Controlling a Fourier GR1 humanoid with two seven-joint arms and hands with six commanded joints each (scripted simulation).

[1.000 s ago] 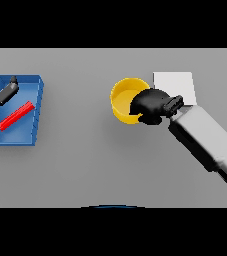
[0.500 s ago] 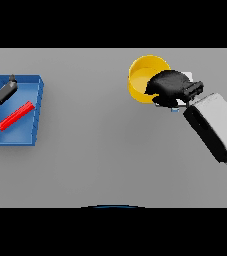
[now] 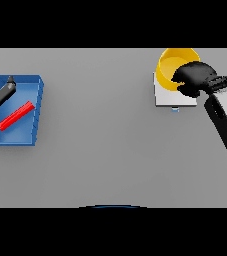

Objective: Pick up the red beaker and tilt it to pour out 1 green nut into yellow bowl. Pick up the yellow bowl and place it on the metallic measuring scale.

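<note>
Over at the upper right of the frame the right robot hand (image 3: 194, 79) has its dark fingers curled round the near rim of the yellow bowl (image 3: 171, 67), and it holds the bowl above the metallic measuring scale (image 3: 169, 96), the pale square plate sitting on the grey counter (image 3: 100, 145). From here the bowl looks tipped a little, its mouth turned toward me, and it seems to overhang the far edge of the plate rather than sit square over it. I cannot make out a nut inside it.

To finish this step well, I would say the bowl needs bringing slightly back toward the middle of the plate, levelling, and then lowering straight down until its base rests flat before the fingers let go. Release too soon or off-centre and it could rock or slide off the edge.

At the far left the left robot hand (image 3: 2, 92) hangs idle, fingers loosely straight, over the blue tray (image 3: 35, 90), where a red beaker (image 3: 16, 115) lies on its side.
</note>
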